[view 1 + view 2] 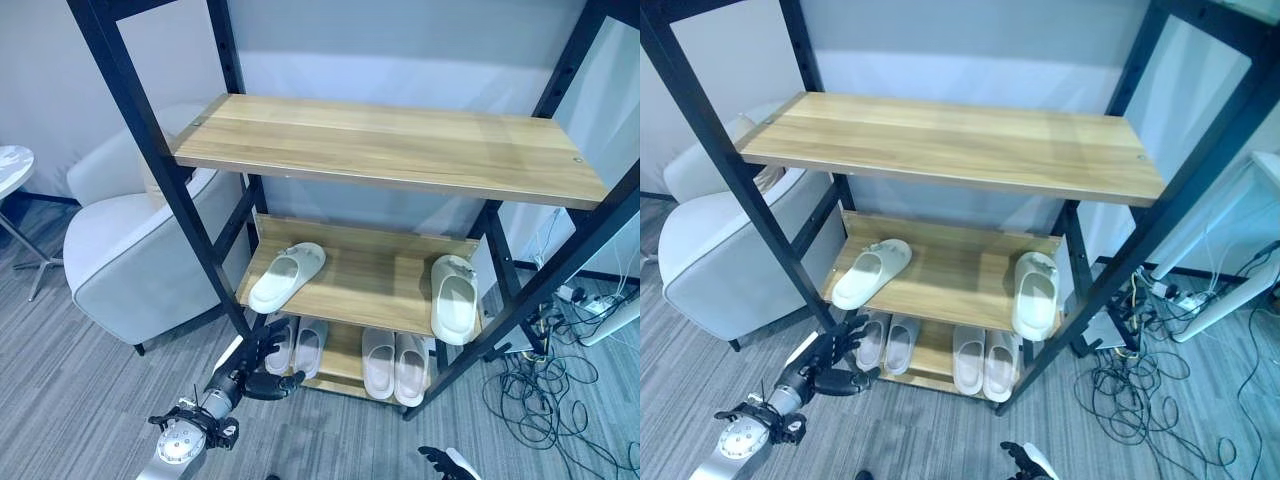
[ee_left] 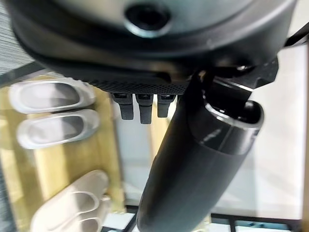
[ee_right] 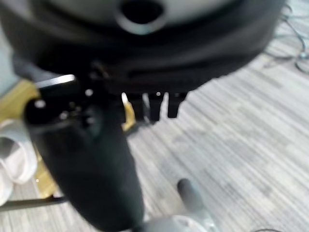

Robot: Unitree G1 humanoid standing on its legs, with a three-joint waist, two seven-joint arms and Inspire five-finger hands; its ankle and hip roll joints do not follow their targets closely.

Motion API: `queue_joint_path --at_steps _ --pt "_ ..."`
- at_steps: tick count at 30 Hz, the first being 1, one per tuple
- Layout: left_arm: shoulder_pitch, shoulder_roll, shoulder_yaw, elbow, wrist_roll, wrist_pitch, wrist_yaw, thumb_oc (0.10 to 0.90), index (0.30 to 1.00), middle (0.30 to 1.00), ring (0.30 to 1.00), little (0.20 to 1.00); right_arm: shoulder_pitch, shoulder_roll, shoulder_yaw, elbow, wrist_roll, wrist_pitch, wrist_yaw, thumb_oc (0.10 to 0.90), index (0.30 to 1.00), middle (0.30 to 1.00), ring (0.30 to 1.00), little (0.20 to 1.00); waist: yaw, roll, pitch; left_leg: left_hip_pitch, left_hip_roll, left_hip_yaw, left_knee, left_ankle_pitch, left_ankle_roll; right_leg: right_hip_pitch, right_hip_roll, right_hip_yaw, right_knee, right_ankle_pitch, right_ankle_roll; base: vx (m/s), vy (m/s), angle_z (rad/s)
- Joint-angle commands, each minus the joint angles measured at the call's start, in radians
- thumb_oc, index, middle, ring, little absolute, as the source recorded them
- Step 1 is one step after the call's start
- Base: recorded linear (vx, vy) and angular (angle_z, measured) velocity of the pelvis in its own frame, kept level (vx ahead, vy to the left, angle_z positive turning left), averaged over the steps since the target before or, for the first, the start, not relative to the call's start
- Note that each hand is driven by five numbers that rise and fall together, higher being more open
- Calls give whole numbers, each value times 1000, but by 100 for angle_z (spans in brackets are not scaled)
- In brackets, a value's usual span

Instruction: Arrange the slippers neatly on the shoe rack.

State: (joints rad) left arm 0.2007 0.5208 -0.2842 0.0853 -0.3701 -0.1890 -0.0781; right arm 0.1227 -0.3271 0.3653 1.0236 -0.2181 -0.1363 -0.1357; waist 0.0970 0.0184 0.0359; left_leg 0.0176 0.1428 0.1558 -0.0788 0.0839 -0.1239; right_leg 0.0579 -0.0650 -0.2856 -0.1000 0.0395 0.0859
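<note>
Left hand [image 1: 262, 372] sits low at the shoe rack's [image 1: 150, 135] front-left post, fingers loosely spread, holding nothing; your left wrist view shows straight fingers [image 2: 140, 107] and the thumb sticking out, with the bottom-shelf slippers past them; right hand [image 1: 447, 462] just pokes in at the bottom edge, can't tell its fingers from there; in the right wrist view they look straight over the grey floor [image 3: 241, 130]. Middle shelf [image 1: 365, 280]: one white slipper [image 1: 286, 277] lies angled near the left end, another [image 1: 454, 298] at the right end, well apart from it. Bottom shelf: one pair [image 1: 296, 346] on the left just beside your left hand, a second pair [image 1: 394, 366] side by side toward the right. Top shelf [image 1: 390, 145] is bare wood. Grey armchair [image 1: 130, 250] stands left of the rack; cables [image 1: 545, 385] tangle on the floor to its right.
</note>
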Motion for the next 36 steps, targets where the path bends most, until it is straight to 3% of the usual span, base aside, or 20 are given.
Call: queue_joint_path --at_steps 1,18,30,36 --pt "-81 -6 68 -134 -52 -84 20 800 900 900 900 900 -21 -7 9 -6 -9 -8 -20 800 900 900 900 900 1 -21 -1 -47 -52 54 -8 37 -15 5 22 0 13 -49 52 0 0 0" --pt "-411 -98 6 -42 101 -131 239 800 900 900 900 900 6 -1 17 36 -8 4 -47 800 900 900 900 900 -58 -14 -6 -64 -46 86 -8 15 -10 -41 14 29 13 -19 76 8 0 -2" --pt "-575 -31 -12 131 331 -116 381 800 900 900 900 900 2 -10 36 40 0 -6 -48 800 900 900 900 900 -81 -12 -13 -125 -47 93 -8 17 -7 -128 6 49 13 14 87 1 7 -8" --pt "-678 44 -42 235 450 -101 446 800 900 900 900 900 -17 -22 40 42 14 -19 -48 800 900 900 900 900 -89 -15 -37 -208 -47 92 -8 38 -7 -232 2 59 26 38 90 -32 4 -3"
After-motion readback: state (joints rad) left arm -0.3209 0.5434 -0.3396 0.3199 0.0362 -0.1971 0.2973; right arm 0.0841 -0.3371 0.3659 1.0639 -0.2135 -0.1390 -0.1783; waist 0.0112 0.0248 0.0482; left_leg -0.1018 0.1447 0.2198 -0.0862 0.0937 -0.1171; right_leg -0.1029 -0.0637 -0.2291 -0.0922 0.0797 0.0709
